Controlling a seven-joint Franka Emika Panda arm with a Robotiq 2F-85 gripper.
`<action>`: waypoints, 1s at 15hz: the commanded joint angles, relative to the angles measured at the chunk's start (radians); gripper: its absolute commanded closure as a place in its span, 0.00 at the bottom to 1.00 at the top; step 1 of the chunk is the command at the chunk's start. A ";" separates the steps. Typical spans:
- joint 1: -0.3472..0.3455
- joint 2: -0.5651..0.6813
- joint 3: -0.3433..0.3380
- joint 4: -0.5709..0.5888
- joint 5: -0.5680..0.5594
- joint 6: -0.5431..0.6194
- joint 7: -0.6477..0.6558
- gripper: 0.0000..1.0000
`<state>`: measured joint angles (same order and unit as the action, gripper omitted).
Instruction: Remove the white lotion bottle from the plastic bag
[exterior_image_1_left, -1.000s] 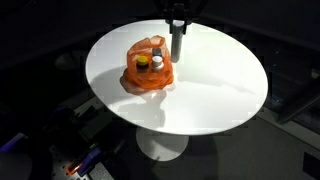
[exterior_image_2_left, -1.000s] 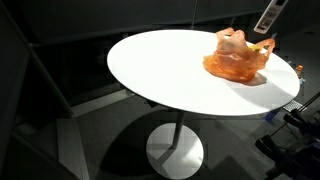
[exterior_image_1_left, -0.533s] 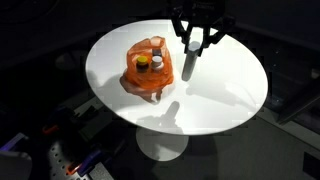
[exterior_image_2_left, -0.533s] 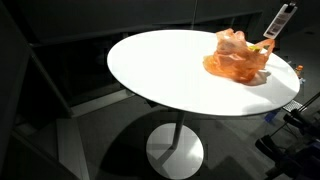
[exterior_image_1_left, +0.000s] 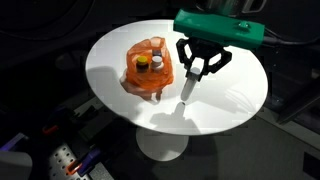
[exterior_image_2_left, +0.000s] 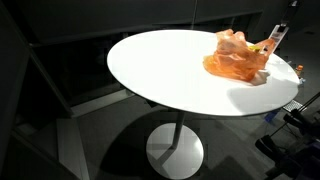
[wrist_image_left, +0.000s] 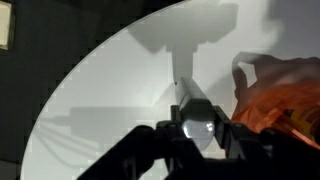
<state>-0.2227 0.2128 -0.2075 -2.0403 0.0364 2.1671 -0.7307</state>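
My gripper (exterior_image_1_left: 196, 72) is shut on the white lotion bottle (exterior_image_1_left: 188, 88) and holds it upright, hanging just above the white round table (exterior_image_1_left: 225, 105), to the right of the orange plastic bag (exterior_image_1_left: 150, 70). In the wrist view the bottle (wrist_image_left: 190, 105) sits between the fingers (wrist_image_left: 197, 128), with the bag (wrist_image_left: 285, 95) at the right. In an exterior view the bottle (exterior_image_2_left: 277, 38) shows behind the bag (exterior_image_2_left: 236, 56). The bag still holds small bottles (exterior_image_1_left: 150, 62).
The table (exterior_image_2_left: 160, 70) stands on a single pedestal (exterior_image_2_left: 178, 150) over a dark floor. Dark equipment lies around the table (exterior_image_1_left: 60, 150). The table's edge curves at the left in the wrist view (wrist_image_left: 70, 90).
The gripper has carried the lotion bottle away from the bag's far side, towards the front right, and lowered it close to the table top.
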 joint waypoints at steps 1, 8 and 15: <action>-0.016 0.046 0.022 0.046 -0.006 -0.026 0.027 0.90; -0.010 0.069 0.033 0.032 -0.042 0.003 0.077 0.89; -0.013 0.007 0.061 -0.008 -0.018 -0.028 0.057 0.09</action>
<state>-0.2229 0.2744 -0.1727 -2.0302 0.0031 2.1719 -0.6701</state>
